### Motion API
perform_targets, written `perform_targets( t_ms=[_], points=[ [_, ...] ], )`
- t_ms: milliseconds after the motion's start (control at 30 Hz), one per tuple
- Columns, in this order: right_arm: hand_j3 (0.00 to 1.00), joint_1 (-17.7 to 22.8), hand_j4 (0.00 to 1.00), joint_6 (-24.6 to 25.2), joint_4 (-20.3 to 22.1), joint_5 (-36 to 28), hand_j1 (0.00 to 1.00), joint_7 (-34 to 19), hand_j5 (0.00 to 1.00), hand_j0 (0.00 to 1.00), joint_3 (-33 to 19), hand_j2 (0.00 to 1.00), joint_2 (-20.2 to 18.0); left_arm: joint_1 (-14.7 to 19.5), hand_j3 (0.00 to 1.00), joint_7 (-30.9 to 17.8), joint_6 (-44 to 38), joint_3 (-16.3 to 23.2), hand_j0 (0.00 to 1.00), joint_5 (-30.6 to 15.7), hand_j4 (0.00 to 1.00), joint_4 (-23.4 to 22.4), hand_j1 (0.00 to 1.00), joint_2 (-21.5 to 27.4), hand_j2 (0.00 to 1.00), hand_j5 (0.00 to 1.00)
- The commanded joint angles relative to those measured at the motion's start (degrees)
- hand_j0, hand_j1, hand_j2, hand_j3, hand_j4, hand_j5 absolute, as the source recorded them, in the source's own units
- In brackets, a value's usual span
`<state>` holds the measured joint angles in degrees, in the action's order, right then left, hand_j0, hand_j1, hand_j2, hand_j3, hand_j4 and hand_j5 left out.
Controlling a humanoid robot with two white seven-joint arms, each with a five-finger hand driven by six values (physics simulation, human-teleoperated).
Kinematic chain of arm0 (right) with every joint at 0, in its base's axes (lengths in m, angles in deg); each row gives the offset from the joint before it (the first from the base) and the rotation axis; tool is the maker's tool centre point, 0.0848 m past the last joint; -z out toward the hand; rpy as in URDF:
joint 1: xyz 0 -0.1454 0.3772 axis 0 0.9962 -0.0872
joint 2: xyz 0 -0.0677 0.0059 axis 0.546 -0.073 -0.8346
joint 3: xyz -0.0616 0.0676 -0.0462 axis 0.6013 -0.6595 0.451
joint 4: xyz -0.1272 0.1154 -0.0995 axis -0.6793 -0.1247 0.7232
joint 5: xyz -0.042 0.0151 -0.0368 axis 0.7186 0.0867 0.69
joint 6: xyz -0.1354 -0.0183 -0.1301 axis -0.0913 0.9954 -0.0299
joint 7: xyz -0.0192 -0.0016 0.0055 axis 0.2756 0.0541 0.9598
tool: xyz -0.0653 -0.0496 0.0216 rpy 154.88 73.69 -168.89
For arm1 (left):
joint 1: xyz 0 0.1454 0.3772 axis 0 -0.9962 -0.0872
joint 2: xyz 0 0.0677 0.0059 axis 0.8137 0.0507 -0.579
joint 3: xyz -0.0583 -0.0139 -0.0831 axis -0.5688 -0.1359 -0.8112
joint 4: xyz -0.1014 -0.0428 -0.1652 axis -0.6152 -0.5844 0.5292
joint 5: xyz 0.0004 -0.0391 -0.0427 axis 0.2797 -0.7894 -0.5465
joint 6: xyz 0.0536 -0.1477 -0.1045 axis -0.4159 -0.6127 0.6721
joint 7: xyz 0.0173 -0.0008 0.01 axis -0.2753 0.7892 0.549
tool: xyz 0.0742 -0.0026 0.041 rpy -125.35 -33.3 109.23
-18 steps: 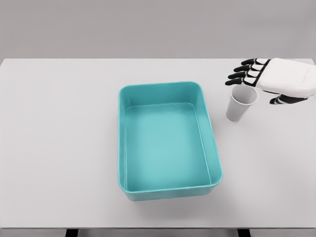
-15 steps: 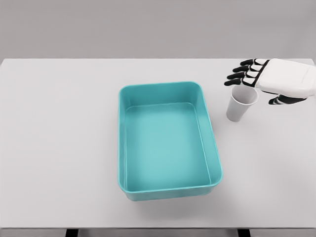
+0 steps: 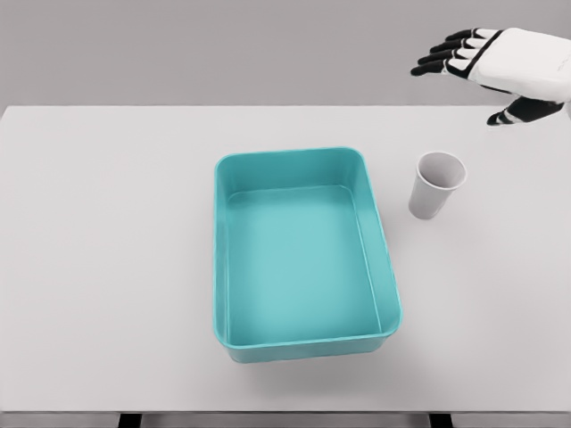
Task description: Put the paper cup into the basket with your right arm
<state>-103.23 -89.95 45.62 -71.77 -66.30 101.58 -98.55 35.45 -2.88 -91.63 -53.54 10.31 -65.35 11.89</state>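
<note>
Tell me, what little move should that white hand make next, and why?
Probably lower the right hand toward the paper cup and bring its open fingers around the cup's side. The cup stands upright on the table, outside the teal basket, and the hand is up by the far edge, holding nothing, so a grasp has to come first.

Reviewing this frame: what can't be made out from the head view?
- Right arm: cut off by the right edge; only the right hand, fingers spread, shows.
- Left arm: out of view.
- Cup bottom inside: hidden by its own wall.
- Basket near outer wall base: partly hidden under its rim.
- Table legs: cut off by the bottom edge.
- Hand height above the table: one view cannot settle it.
</note>
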Motion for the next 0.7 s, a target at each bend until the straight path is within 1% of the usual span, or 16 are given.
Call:
perform_targets(
  t_ms=[0,67,133,167,233,267,333,400,467,533,600,667],
  points=[
    [1.0,0.0,1.0,3.8,-3.2,-4.8,1.0,0.1,1.0,1.0,6.6,1.0,-0.1,0.0,1.0,0.0,0.0,0.0,1.0,0.0,1.0,0.0,1.0,0.0,1.0,1.0],
    [0.99,-4.1,0.99,4.6,-5.3,-7.5,0.99,0.1,0.99,0.99,10.9,0.99,-0.5,0.0,1.0,0.0,0.1,0.0,1.0,0.0,1.0,0.0,1.0,0.0,1.0,1.0],
    [0.99,-8.7,0.99,6.2,-7.0,-8.9,0.99,0.1,0.99,0.99,17.5,0.99,-0.5,0.0,1.0,0.0,0.1,0.0,1.0,0.0,1.0,0.0,1.0,0.0,1.0,1.0],
    [0.99,-11.2,0.99,6.8,-8.2,-10.7,0.99,0.1,0.99,0.99,21.4,0.99,-0.5,0.0,1.0,0.0,0.0,0.0,1.0,0.0,1.0,0.0,1.0,0.0,1.0,1.0],
    [0.99,-14.5,0.99,7.0,-9.2,-12.5,0.99,0.1,0.99,0.99,26.7,0.99,-0.6,0.0,1.0,0.0,0.0,0.0,1.0,0.0,1.0,0.0,1.0,0.0,1.0,1.0],
    [0.99,-15.0,0.99,7.0,-9.2,-12.5,0.99,0.1,0.99,0.99,27.5,0.99,-0.7,0.0,1.0,0.0,0.0,0.0,1.0,0.0,1.0,0.0,1.0,0.0,1.0,1.0],
    [0.99,-15.5,0.99,7.0,-9.1,-12.5,0.99,0.1,0.99,0.99,29.3,0.99,-2.2,0.0,1.0,0.0,0.0,0.0,1.0,0.0,1.0,0.0,1.0,0.0,1.0,1.0],
    [0.99,-17.0,0.99,6.5,-8.6,-12.5,0.99,0.1,0.99,0.99,32.9,0.99,-3.4,0.0,1.0,0.0,0.1,0.0,1.0,0.0,1.0,0.0,1.0,0.0,1.0,1.0],
    [0.99,-18.0,0.99,6.4,-8.5,-12.5,0.99,0.1,0.99,0.99,35.3,0.99,-3.5,0.0,1.0,0.0,0.0,0.0,1.0,0.0,1.0,0.0,1.0,0.0,1.0,1.0],
    [0.99,-18.0,0.99,6.3,-7.7,-12.4,0.99,0.1,0.99,0.99,36.0,0.99,-3.5,0.0,1.0,0.0,0.0,0.0,1.0,0.0,1.0,0.0,1.0,0.0,1.0,1.0],
    [0.99,-18.0,0.99,6.3,-7.7,-12.4,0.99,0.1,0.99,0.99,38.2,0.99,-3.1,0.0,1.0,0.0,0.0,0.0,1.0,0.0,1.0,0.0,1.0,0.0,1.0,1.0],
    [0.99,-17.9,0.99,6.3,-7.6,-12.5,0.99,0.1,0.99,0.99,38.8,0.99,-3.0,0.0,1.0,0.0,0.0,0.0,1.0,0.0,1.0,0.0,1.0,0.0,1.0,1.0]
  ],
)
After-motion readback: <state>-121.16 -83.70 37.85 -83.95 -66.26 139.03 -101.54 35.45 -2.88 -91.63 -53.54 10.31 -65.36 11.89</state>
